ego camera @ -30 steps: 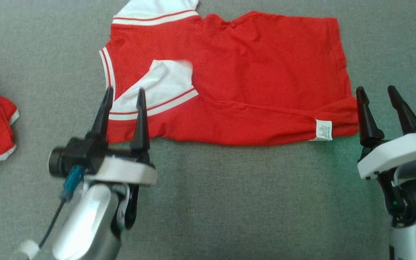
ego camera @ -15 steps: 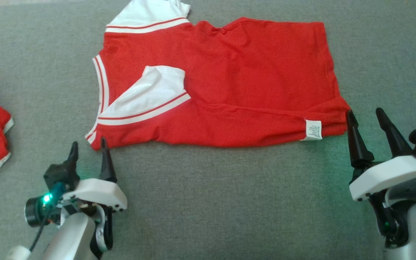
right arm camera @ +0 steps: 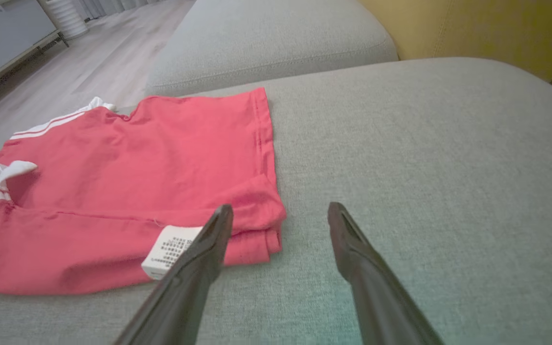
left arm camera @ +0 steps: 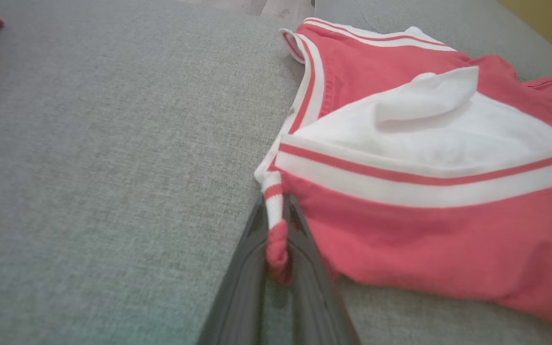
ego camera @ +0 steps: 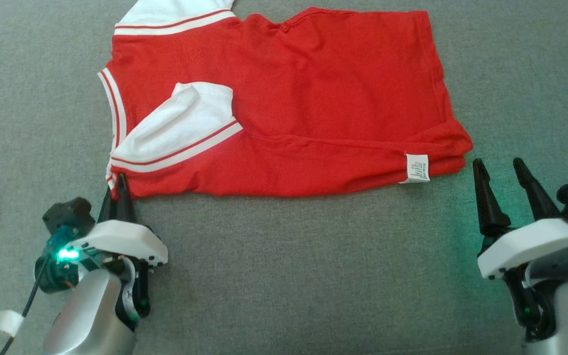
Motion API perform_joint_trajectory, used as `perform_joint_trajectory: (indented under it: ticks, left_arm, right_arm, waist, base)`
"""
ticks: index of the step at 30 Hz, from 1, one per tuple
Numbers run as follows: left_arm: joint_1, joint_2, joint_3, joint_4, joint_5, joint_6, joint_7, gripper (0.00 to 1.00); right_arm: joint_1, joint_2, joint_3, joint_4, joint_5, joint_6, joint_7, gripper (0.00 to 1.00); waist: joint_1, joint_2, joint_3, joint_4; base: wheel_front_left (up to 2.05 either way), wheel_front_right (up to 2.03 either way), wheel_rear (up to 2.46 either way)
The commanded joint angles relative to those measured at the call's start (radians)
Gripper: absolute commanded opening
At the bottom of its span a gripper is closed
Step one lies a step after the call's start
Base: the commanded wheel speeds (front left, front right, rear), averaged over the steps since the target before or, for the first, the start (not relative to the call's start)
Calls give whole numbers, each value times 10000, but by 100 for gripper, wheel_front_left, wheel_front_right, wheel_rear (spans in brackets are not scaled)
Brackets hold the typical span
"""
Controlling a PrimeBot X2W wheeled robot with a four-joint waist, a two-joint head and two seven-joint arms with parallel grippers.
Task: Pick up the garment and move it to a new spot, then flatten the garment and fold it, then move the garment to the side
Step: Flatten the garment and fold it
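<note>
The red garment (ego camera: 313,98) with white striped trim lies folded flat, its near-left corner pinched.

The shirt (ego camera: 313,98) is soft red cloth, matt, with a fine knit. Its sleeves and stripes are white cloth of the same kind. The label (ego camera: 416,168) is thin and white with tiny print; cloth or paper, I cannot tell. The sofa (ego camera: 289,276) is gray cloth with a rough, grainy weave and no shine. The left tool (ego camera: 118,183) has black fingers (left arm camera: 237,297) that look like smooth, shiny plastic. The right tool (ego camera: 496,161) has the same dark fingers, duller here. Each has a smooth white plastic shell (ego camera: 121,239). The arm (ego camera: 91,315) looks like shiny silver metal. The floor (right arm camera: 89,57) looks like pale, smooth wood.
</note>
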Motion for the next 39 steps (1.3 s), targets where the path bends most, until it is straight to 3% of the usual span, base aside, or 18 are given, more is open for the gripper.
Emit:
perform_joint_trajectory:
  ticks: [1,14,21,22,23,31,39]
  left_arm:
    - [25,136,306,-121,-68,-15,-78,0]
    - [148,60,97,-460,-38,-127,-362,0]
    - [91,41,4,-439,-73,-184,-341,0]
    - [93,37,1,-427,-86,-188,-346,0]
    - [99,31,10,-423,-103,-196,-380,0]
    - [744,163,299,-1110,-361,-252,-872,0]
    - [2766,649,229,-3171,-350,491,-224,0]
  right_arm:
    - [-32,-36,150,-121,91,75,-154,100]
    - [-1376,-36,432,2320,247,75,-491,100]
    - [-1804,-36,545,3285,-269,75,-177,100]
    - [-1823,-35,576,3335,-320,75,-120,56]
    - [-1825,-35,631,3337,-373,75,-99,0]
    - [-1109,-35,227,2168,-249,75,-136,0]
    - [438,-35,-304,299,-248,75,1055,0]
  waist:
    - [0,0,43,-14]
    - [0,0,246,315]
    - [0,0,300,410]
    - [0,0,293,418]
    - [0,0,276,425]
    - [0,0,-267,387]
    - [0,0,-904,440]
  base:
    - [0,0,0]
    - [0,0,0]
    - [0,0,0]
    - [0,0,0]
    - [0,0,0]
    - [0,0,0]
    - [0,0,0]
